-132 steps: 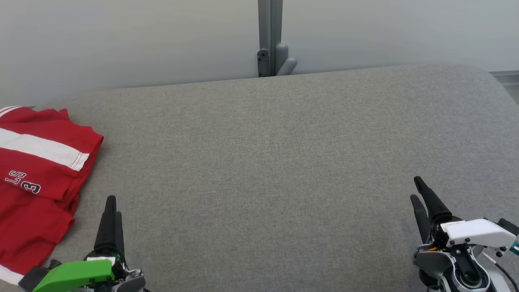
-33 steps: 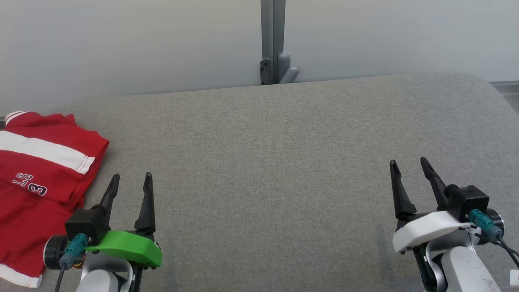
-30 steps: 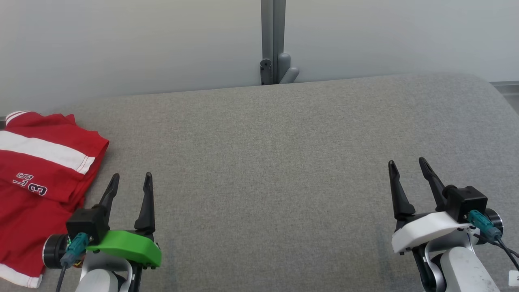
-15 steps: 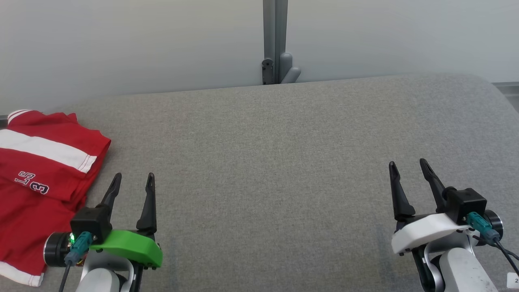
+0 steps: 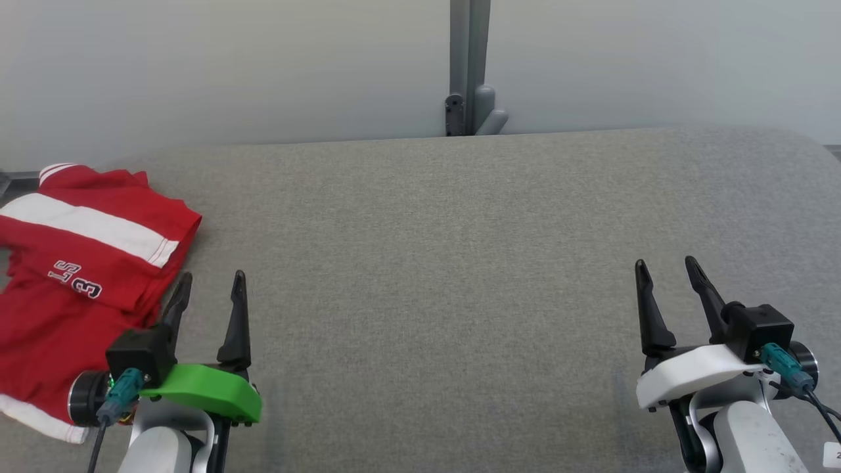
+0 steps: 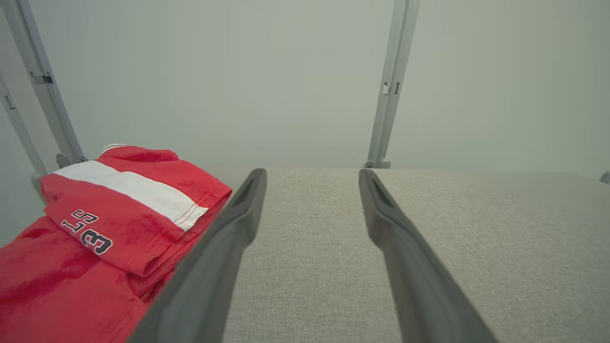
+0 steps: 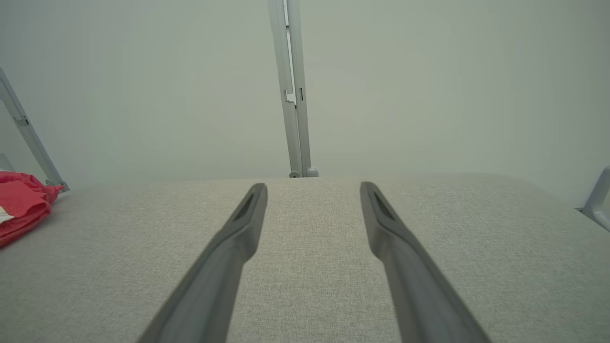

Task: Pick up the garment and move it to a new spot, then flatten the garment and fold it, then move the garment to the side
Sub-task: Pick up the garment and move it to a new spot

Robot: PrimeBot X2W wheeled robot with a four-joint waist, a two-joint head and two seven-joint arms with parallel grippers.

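Garment (image 5: 59,322), folded, lies on the surface (image 5: 427,230) just left of my left jaws; right jaws well right of them. Both released, empty: judged parked clear, task apparently complete.

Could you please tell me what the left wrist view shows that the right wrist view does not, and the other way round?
Left wrist view's own: the red garment up close, with its white stripe and dark printed lettering, next to the open left gripper. Right wrist view's own: the open right gripper, a pale bracket at the right edge, and the garment as a small red corner at the far left. Shared: the grey padded surface, the pale wall and a grey upright post.
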